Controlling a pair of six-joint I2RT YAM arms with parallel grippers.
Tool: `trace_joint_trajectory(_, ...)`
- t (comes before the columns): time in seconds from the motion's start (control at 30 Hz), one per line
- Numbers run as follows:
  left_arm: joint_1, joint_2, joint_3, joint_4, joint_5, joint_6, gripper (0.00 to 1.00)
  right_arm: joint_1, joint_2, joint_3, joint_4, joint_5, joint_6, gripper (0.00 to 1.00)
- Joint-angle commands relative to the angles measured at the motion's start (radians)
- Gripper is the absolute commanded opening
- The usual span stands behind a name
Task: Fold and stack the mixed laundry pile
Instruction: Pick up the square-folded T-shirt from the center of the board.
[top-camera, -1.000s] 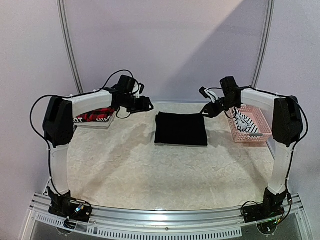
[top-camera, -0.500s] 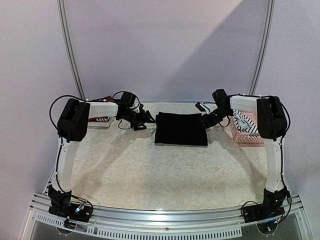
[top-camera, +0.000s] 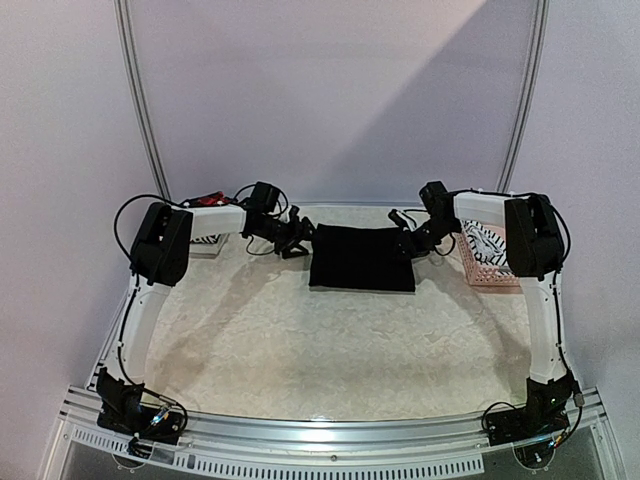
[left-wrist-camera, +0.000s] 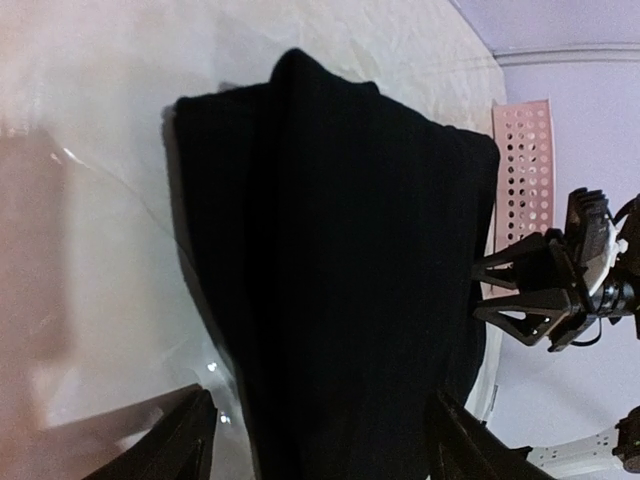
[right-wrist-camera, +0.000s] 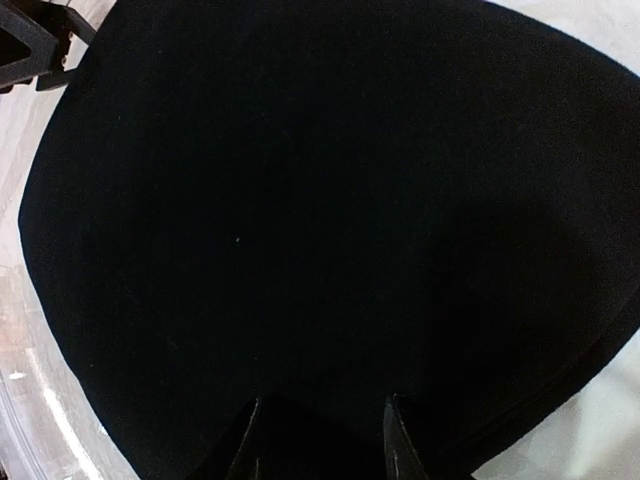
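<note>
Presently the left gripper (left-wrist-camera: 320, 400) is spread at the left edge of the folded black T-shirt (top-camera: 362, 257), the right gripper (right-wrist-camera: 322, 400) likewise at its right edge, on the table (top-camera: 330, 340). A striped tank top (top-camera: 484, 243) is kept in the pink basket (top-camera: 490, 274) beside.

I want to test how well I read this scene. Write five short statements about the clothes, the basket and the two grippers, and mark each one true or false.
1. The black T-shirt lies folded on the table, between the left gripper and the right gripper. True.
2. The pink basket stands on the left side. False: it stands on the right side, beside the right arm.
3. The left gripper's jaws are spread open. True.
4. The striped top lies flat on the table in front of the black T-shirt. False: it lies in the pink basket.
5. The right gripper holds the plaid piece. False: it is open at the black T-shirt's right edge, and the plaid piece lies far left, behind the left arm.
</note>
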Motion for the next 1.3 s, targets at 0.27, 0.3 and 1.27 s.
trace_joint_trajectory(0.27,-0.066,0.125,0.065,-0.060,0.082,-0.102,0.64,0.017,0.063,0.020,-0.042,-0.015,0.018,0.40)
trace_joint_trajectory(0.3,-0.068,0.129,0.074,-0.057,0.092,-0.105,0.63,0.017,0.063,0.019,-0.042,-0.015,0.018,0.40)
trace_joint_trajectory(1.27,0.000,-0.043,0.321,-0.781,-0.268,0.409,0.00,0.017,-0.409,-0.369,-0.080,-0.052,-0.086,0.42)
